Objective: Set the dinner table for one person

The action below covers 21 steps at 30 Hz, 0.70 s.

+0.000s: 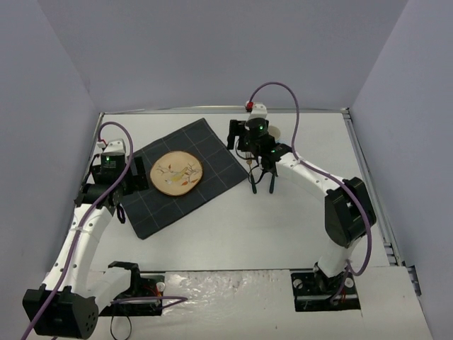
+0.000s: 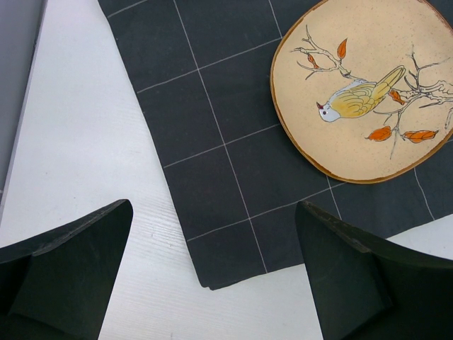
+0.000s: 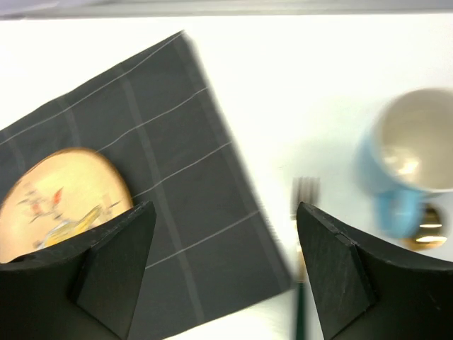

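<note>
Currently, right pincer (image 1: 260, 190) spread by fork (image 3: 305, 193), bird plate (image 1: 177, 174) on placemat (image 1: 212, 152)

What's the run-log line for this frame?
left tool: open, over placemat corner | right tool: open, above fork | bird plate: on placemat | fork: on table, between placemat and blue mug

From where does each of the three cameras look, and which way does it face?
Top external: above and behind the bases, looking down on the dinner table, placemat and plate; left arm and right arm show.
Left wrist: on the left arm, looking down at the placemat's corner and plate; left claw open, at the bottom.
Right wrist: on the right arm, looking down at placemat, fork and blue mug; right claw open.
Shared: all three see the plate on the placemat.
</note>
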Available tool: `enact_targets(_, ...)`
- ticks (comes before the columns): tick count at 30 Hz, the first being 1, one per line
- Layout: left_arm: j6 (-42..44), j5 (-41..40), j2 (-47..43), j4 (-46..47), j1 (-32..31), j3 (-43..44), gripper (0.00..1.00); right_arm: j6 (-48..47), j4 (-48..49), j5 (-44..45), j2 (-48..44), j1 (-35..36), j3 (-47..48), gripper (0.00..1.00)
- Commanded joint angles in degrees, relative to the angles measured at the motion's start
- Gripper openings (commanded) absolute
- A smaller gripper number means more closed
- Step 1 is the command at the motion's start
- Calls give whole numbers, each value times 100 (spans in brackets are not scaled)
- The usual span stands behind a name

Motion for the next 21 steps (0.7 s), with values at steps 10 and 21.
enact_targets(10, -43, 40, 33, 187, 62, 138, 97, -621, 897, 1001, -480, -798, -1251, 68)
enact_targets(21, -43, 39, 22, 195, 62, 136, 97, -539, 1832, 863, 83, -975, -1335, 55)
